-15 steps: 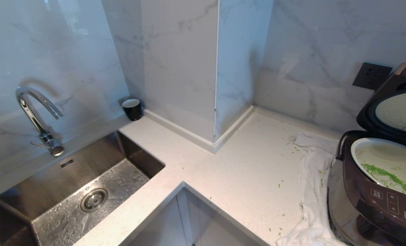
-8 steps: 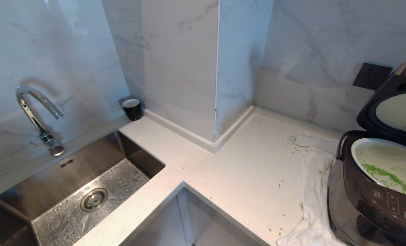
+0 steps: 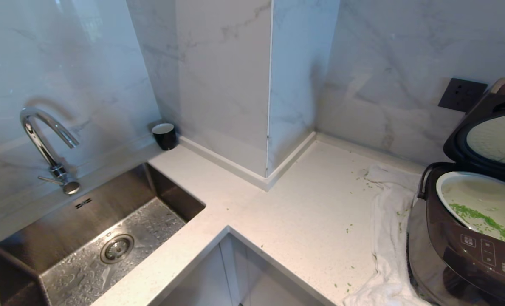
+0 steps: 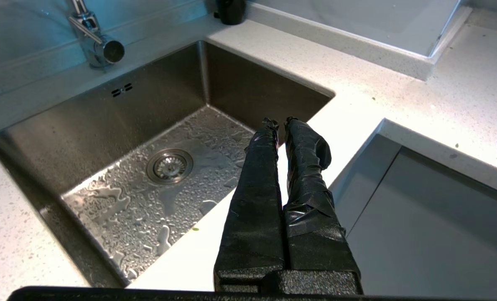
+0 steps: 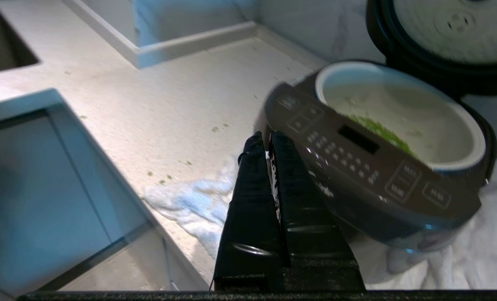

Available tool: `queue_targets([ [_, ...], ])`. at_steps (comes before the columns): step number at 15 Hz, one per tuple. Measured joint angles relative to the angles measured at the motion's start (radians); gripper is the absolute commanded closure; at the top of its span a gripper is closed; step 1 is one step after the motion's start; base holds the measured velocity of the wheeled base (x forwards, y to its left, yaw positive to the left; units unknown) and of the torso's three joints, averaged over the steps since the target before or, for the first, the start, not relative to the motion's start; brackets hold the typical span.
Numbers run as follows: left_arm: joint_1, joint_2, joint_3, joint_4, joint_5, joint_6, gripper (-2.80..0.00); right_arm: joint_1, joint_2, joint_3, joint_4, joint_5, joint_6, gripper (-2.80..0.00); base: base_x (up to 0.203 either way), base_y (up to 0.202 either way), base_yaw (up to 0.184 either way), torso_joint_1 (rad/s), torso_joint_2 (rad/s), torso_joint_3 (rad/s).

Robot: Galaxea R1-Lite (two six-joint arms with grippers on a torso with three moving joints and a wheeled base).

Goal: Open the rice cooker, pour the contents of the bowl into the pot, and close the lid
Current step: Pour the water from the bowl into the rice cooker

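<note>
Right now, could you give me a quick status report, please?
Both grippers shut, empty: left, right. Rice cooker lid up, green bits in pot. Nothing blocking the lid.

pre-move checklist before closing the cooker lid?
1. Lid raised and still to close: ok.
2. Green contents inside the pot: ok.
3. Pot rim free of objects: ok.
4. Right end effector shut, empty, in front of the rice cooker: ok.
5. Left end effector shut, parked over the sink edge: ok.
6. Bowl location: cannot tell, not in view.
</note>
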State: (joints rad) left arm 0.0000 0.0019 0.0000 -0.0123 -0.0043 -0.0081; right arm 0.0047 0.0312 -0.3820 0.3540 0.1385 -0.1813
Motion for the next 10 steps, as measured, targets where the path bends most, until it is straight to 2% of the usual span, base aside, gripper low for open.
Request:
queue_targets([
  [2, 0.000, 0.000, 0.000, 0.000, 0.000, 0.000, 0.00, -0.001, -0.019, 0.114, -0.081, -0.050, 0.000, 0.00, 0.000, 0.000, 0.000, 0.000, 0.00, 0.000],
  [5, 0.000, 0.000, 0.000, -0.001, 0.000, 0.000, 0.00, -0.001, -0.029, 0.311, -0.306, -0.116, 0.000, 0.00, 0.000, 0.000, 0.000, 0.000, 0.00, 0.000],
  [6, 0.000, 0.000, 0.000, -0.001, 0.000, 0.000, 0.00, -0.002, -0.030, 0.346, -0.376, -0.132, 0.023, 0.00, 0.000, 0.000, 0.000, 0.000, 0.00, 0.000],
  [10, 0.000, 0.000, 0.000, -0.001, 0.000, 0.000, 0.00, -0.002, -0.030, 0.379, -0.415, -0.145, 0.050, 0.00, 0.000, 0.000, 0.000, 0.000, 0.00, 0.000],
])
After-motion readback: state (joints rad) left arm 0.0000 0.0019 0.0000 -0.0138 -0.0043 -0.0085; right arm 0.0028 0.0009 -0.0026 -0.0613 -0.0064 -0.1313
